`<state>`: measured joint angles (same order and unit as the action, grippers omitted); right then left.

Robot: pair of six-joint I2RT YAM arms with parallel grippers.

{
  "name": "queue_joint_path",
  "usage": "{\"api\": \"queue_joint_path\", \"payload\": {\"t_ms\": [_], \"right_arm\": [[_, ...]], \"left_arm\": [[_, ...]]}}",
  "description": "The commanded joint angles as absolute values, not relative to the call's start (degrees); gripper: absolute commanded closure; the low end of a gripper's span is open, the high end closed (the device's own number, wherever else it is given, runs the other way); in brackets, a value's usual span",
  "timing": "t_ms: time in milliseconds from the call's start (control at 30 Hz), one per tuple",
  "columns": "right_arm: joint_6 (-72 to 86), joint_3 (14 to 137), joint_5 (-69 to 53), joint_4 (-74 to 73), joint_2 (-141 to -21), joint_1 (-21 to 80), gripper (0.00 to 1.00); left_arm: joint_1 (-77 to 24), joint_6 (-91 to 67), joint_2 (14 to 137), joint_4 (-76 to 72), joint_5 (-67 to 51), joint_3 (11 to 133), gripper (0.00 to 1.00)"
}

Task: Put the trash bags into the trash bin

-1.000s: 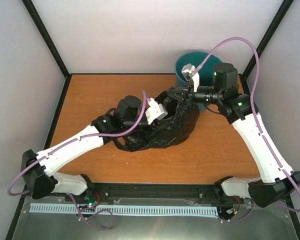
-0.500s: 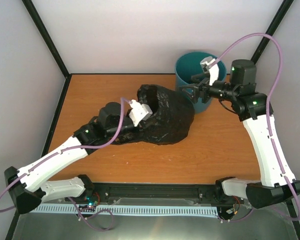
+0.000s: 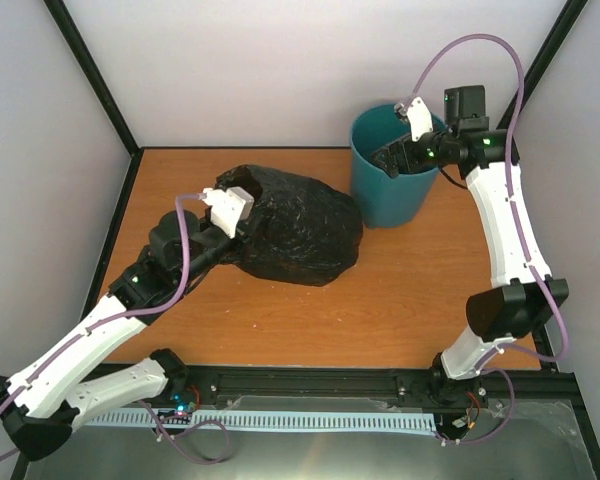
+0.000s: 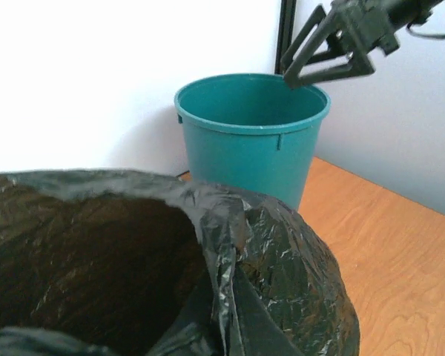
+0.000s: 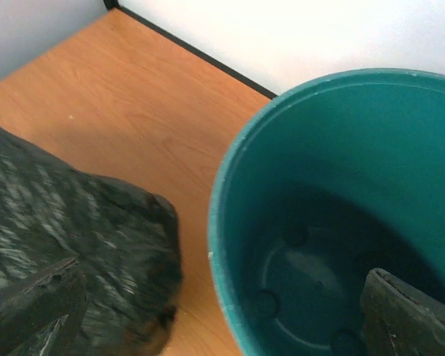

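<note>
trash bag (image 3: 300,235) beside trash bin (image 3: 390,200), right gripper (image 3: 395,160) over rim

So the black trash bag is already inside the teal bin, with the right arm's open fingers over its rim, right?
No. The black trash bag is held up by the left gripper beside the teal bin, whose inside is bare in the right wrist view. The right arm's open fingers are over its rim.

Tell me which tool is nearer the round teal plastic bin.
Right. The right tool hangs open over the rim of the round teal plastic bin; the left tool, farther left, grips the glossy black plastic bag.
</note>
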<state>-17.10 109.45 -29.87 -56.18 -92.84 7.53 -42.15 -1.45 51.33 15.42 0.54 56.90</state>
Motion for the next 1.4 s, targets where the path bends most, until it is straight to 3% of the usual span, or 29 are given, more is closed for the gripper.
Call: {"api": "queue_joint_path", "payload": {"t_ms": [0,167,367,700,833,1267,1367], "right_arm": [[-24.93,116.79,-24.96,-63.76,-95.65,7.29,0.0],[-28.43,120.63,-23.64,-67.67,-98.53,7.47,0.09],[-32.26,120.67,-22.86,-72.24,-102.21,8.44,0.29],[-32.94,120.71,-19.7,-73.15,-106.24,10.36,0.37],[-33.38,120.85,-19.08,-73.79,-106.69,10.75,0.45],[-35.84,119.91,-20.27,-79.0,-104.31,14.95,0.84],[-35.69,118.87,-20.01,-79.41,-102.59,17.57,0.88]], "left_arm": [[-41.86,-2.96,47.73,12.13,5.72,55.98,0.99],[-41.75,-3.2,44.55,8.76,7.36,54.62,0.99],[-41.66,-3.06,43.37,8.05,8.12,54.04,0.99],[-41.55,-2.65,43.66,8.03,8.31,53.88,0.99],[-41.44,-2.5,43.61,8.04,8.53,53.79,0.99],[-41.24,-2.44,42.43,7.56,10.01,53.45,0.99],[-41.22,-2.32,41.86,7.51,11.05,53.52,0.99]]}}
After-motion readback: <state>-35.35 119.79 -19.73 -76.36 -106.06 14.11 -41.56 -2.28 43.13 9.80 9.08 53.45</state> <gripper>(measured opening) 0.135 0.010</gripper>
